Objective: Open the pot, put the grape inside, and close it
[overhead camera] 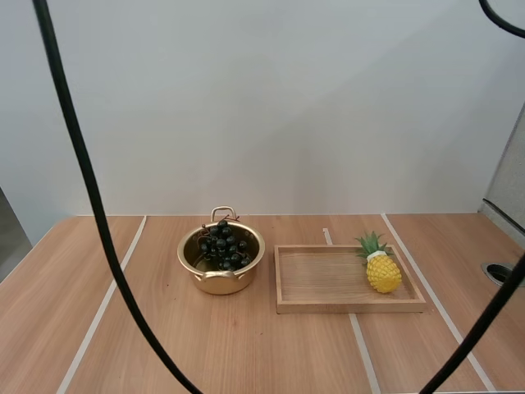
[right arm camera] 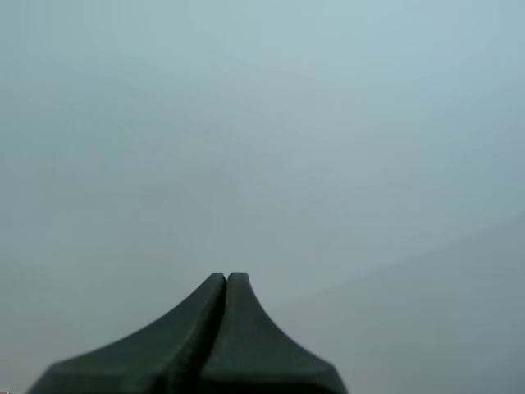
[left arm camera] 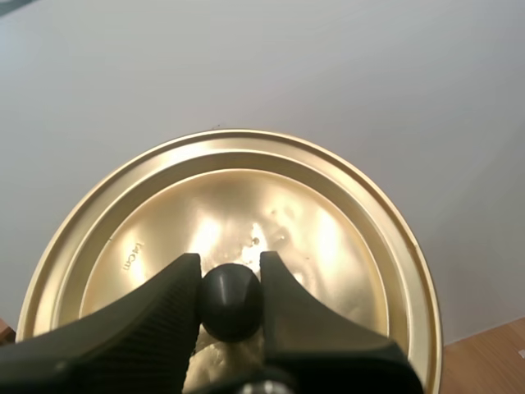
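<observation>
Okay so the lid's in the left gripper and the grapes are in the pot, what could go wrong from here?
The left gripper pinches the lid only by its small round knob, so the lid could swing or slip on the way down. The grapes look heaped near the rim of the pot; the lid may rest on them instead of seating.
</observation>
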Robot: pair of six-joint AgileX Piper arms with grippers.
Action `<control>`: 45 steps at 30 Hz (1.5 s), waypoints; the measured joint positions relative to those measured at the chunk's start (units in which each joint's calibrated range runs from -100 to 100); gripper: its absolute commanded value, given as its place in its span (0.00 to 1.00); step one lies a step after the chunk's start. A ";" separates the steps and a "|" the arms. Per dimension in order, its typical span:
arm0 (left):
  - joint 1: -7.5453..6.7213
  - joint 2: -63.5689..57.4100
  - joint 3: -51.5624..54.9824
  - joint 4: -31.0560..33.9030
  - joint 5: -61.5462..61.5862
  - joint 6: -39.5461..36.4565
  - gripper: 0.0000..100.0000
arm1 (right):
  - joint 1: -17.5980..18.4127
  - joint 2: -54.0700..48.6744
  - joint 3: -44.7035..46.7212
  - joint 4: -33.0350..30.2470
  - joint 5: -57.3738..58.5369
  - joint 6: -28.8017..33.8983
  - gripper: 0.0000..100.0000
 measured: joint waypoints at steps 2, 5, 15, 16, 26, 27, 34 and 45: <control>0.00 1.01 2.74 0.00 -1.76 -0.72 0.00 | 0.00 -1.76 0.00 -0.57 0.00 0.00 0.00; 0.00 3.22 7.01 0.00 -4.50 -1.89 0.00 | 0.00 -4.63 0.72 -0.80 0.17 0.00 0.00; 0.00 13.03 23.38 -9.17 -13.99 -0.46 0.00 | 0.00 -10.45 2.27 -1.14 3.79 0.00 0.00; 0.00 13.90 24.73 -10.25 -14.56 0.31 0.00 | 0.00 -10.74 2.27 -1.31 4.05 0.00 0.00; 0.00 23.05 29.86 -15.12 -17.28 3.45 0.00 | 0.00 -11.51 2.27 -3.61 5.26 0.13 0.00; 0.00 23.98 29.86 -15.12 -17.28 3.54 0.00 | 0.00 -11.51 2.27 -3.61 5.64 0.13 0.00; 0.00 29.94 29.86 -18.11 -16.83 5.77 0.00 | 0.00 -11.51 2.27 -4.52 6.38 0.13 0.00; 0.00 35.51 36.49 -22.68 -24.37 8.87 0.00 | 0.00 -11.51 2.27 -5.40 8.25 0.13 0.00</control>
